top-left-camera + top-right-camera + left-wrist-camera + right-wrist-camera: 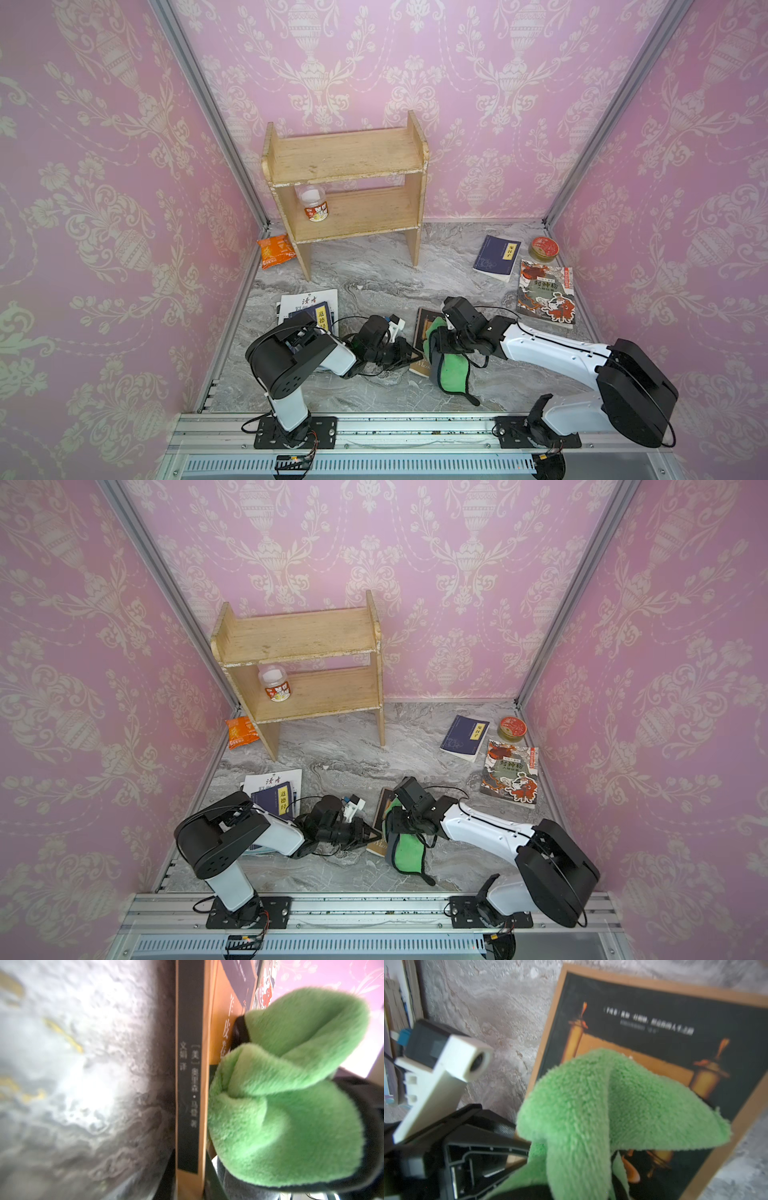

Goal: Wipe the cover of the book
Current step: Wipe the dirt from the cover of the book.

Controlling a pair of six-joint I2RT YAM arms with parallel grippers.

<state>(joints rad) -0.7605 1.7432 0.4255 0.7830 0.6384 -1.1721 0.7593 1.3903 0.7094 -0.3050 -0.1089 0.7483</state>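
Observation:
The book (pixel 424 328) (pixel 384 808) has a dark cover with an orange border and lies in the middle of the marble table. My left gripper (pixel 411 354) (pixel 372 835) is shut on its spine edge; in the left wrist view the spine (pixel 190 1084) sits between the two black fingers (pixel 168 1178). My right gripper (pixel 439 343) (pixel 395 823) is shut on a green cloth (pixel 453 370) (pixel 405 850). The cloth (pixel 591 1095) drapes over the cover (pixel 654 1022) and hides the right jaws. Part of the cover is hidden under it.
A wooden shelf (pixel 345 183) with a jar (pixel 313 203) stands at the back. An orange snack packet (pixel 274 251) lies beside it. A blue book (pixel 496 257), a red tin (pixel 544 248) and an illustrated book (pixel 546 293) lie at the right. Stacked books (pixel 309 305) lie under the left arm.

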